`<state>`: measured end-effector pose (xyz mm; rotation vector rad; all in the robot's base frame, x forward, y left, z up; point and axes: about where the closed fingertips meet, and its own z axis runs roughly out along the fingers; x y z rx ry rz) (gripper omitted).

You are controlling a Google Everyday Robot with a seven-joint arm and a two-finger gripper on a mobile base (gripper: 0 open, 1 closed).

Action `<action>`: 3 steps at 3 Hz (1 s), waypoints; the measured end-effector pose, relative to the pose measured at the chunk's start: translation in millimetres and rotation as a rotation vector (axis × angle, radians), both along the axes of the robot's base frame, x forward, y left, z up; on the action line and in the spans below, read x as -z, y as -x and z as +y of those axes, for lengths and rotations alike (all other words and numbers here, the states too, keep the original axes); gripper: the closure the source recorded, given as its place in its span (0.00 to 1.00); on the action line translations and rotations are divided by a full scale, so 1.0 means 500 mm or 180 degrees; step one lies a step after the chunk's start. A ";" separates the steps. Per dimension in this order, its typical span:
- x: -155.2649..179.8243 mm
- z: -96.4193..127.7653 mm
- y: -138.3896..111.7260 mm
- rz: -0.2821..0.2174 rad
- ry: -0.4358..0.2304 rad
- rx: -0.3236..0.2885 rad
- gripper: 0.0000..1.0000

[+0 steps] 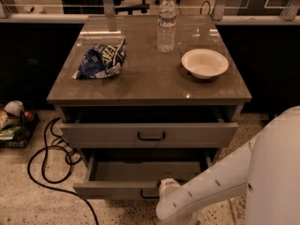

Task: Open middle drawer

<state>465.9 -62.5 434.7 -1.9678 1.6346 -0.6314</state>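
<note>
Camera view: arm point(211, 184) hides gripper point(162, 190) at middle drawer point(112, 190) front.

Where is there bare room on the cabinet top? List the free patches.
Free on the top: the front strip, below bag and bowl; the centre gap between bag and bottle; the back-left corner. The middle drawer tray lies bare. Crowded: its front centre, where the gripper sits.

- My gripper point(164, 189), down at the middle drawer point(112, 190), looks like smooth white plastic.
- The drawer front is matt grey.
- The cabinet top point(150, 83) is glossy.
</note>
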 end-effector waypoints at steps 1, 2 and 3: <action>0.000 0.000 0.000 0.0000 0.0000 0.0000 0.58; 0.000 0.000 0.000 0.0000 -0.0001 -0.0001 0.35; 0.000 0.000 0.000 0.0000 -0.0001 -0.0001 0.12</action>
